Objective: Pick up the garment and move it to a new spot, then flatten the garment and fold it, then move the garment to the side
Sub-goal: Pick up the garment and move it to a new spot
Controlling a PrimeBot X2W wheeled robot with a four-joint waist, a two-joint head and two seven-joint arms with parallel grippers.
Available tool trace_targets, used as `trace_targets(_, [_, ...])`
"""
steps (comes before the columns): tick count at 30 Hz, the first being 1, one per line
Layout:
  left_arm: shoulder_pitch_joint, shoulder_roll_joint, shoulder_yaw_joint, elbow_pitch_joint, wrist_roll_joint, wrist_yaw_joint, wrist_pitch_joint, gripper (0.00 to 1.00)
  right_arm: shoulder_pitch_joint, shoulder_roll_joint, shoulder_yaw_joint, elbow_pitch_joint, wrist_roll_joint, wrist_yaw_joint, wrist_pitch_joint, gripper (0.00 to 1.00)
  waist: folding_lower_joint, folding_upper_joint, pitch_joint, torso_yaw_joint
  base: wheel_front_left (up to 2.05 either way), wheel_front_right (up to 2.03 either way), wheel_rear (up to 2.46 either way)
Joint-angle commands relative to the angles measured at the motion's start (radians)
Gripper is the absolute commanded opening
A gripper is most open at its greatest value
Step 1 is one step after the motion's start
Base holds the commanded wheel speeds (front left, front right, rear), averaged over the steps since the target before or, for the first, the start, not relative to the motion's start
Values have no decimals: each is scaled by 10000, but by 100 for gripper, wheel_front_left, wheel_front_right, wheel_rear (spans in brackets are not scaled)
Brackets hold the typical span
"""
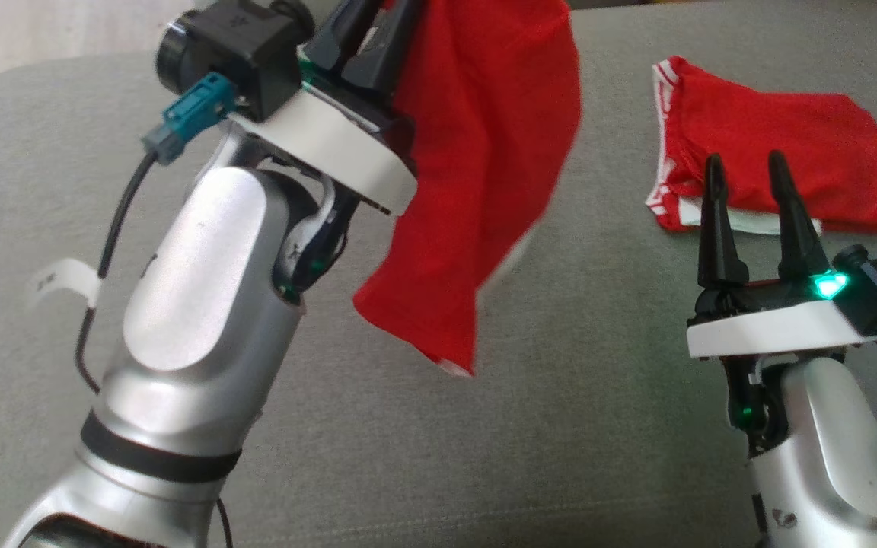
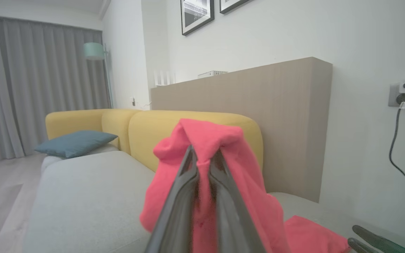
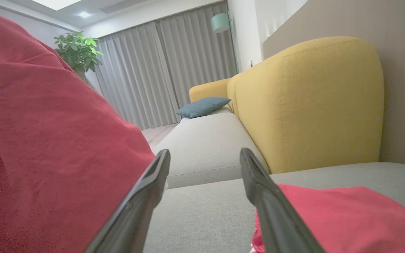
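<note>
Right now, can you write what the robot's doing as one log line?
left gripper: shut on hanging red garment | right gripper: open, empty | second red garment: lying on sofa seat

No wording can be read anywhere. A white tag (image 1: 65,280) on the black cable (image 1: 115,228) carries small dark marks, too blurred to make out. The black camera (image 1: 229,42) bears a faint, illegible mark.

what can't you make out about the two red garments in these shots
- Head view: the top of the hanging garment is cut off by the upper edge, and its right hem is blurred.
- Left wrist view: the left gripper hides the cloth below its pinch.
- Head view: the right gripper covers part of the folded garment.
- One is hanging and the other folded, so their type is unclear.
</note>
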Motion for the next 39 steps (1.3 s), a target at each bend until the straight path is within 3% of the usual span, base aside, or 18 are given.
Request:
trace_targets(1, [-517,136,296,-217,-111,185,-69,0,-445,10,261,-323,135,31,-100,100,0,-1,176,-310,0,0,0])
trace_targets(7, [-154,74,595,1271,-550,717,-347,0,-552,10,427,-421,314,31,-102,100,0,-1,493,-724,0,0,0])
trace_targets(13, [-34,564,971,3823,-457,1087,-866,0,-650,10,501,-376,279,31,-103,100,0,-1,832,-958,0,0,0])
trace_targets(14, [-48,646,1040,4259,-441,1172,-953,26,-659,10,509,-353,259,31,-103,100,0,-1,869,-973,0,0,0])
trace_targets(15, [-68,732,1089,4673,-403,1265,-1037,70,-660,10,519,-326,239,31,-104,100,0,-1,897,-977,0,0,0])
trace_targets(16, [-68,732,1089,4673,-403,1265,-1037,70,-660,10,519,-326,239,31,-104,100,0,-1,897,-977,0,0,0])
trace_targets(17, [-91,797,1131,5036,-378,1329,-1132,100,-656,10,530,-299,215,31,-104,100,0,-1,918,-971,0,0,0])
trace_targets(21, [-163,911,1269,6012,-386,1379,-1461,100,-581,10,474,-146,56,31,-104,100,0,-1,925,-765,0,0,0])
trace_targets(26, [24,897,1765,5995,-654,1322,-1685,100,-395,10,385,173,-163,31,-104,100,0,-1,677,-250,0,0,0])
trace_targets(39, [3799,935,2801,1361,138,902,-1704,100,128,10,304,1201,-461,31,32,100,0,-1,-318,1489,0,0,0])
